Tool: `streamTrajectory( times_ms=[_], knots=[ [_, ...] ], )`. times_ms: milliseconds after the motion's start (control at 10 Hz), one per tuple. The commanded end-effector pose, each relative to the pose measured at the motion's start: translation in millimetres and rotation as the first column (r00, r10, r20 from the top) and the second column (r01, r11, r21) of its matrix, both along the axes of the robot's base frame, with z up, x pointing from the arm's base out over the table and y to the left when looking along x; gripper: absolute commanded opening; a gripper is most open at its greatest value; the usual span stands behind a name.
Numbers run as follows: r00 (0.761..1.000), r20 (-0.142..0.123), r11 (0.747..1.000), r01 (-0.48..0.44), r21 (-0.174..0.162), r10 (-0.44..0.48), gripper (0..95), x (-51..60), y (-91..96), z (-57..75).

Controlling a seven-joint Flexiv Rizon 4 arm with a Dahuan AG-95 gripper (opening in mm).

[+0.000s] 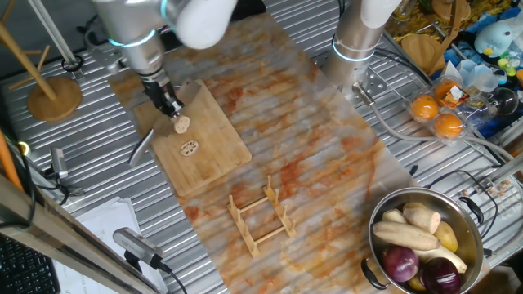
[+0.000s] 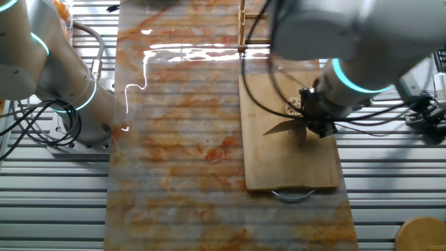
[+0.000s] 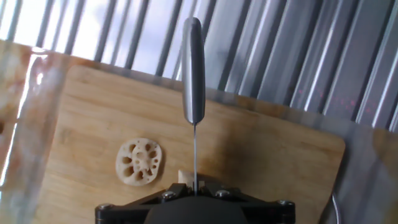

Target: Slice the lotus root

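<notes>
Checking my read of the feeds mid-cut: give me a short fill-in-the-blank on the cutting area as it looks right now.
1. The gripper holds a ____ over the board.
2. The cut lotus root slice lies flat on the bamboo ____.
3. In the hand view, the slice lies to the ____ of the blade.
4. The purple onions sit in a metal ____ away from the board.

Missing words: knife; cutting board; left; pot
</notes>
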State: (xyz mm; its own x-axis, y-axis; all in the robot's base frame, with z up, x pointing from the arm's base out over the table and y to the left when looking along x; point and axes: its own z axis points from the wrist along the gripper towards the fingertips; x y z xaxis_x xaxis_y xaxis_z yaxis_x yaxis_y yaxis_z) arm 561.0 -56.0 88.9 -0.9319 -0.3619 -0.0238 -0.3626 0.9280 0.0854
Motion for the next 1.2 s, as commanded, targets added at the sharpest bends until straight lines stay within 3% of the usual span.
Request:
streamTrajectory(
  times_ms=[100,400,500,700,1000,1100,1200],
  knots=[
    [0.994,0.085,0.998,-0.067,0.005,0.066,0.0,-1.2,4.5,-9.7],
    [0.99,0.097,0.994,-0.107,-0.004,0.107,0.0,-3.1,6.1,-20.1],
    [0.989,0.094,0.994,-0.112,0.003,0.111,0.0,-9.1,1.9,-31.8],
    [0.992,0.042,0.993,-0.121,-0.017,0.122,0.0,-12.4,-0.7,-31.3],
    [0.993,0.009,0.992,-0.117,-0.046,0.117,0.0,-14.6,-4.2,-35.0],
    [0.995,-0.008,0.994,-0.103,-0.038,0.103,0.0,-16.5,-5.6,-40.8],
    [0.995,-0.044,0.995,-0.094,-0.032,0.093,0.0,-17.7,-5.9,-40.4]
  ],
)
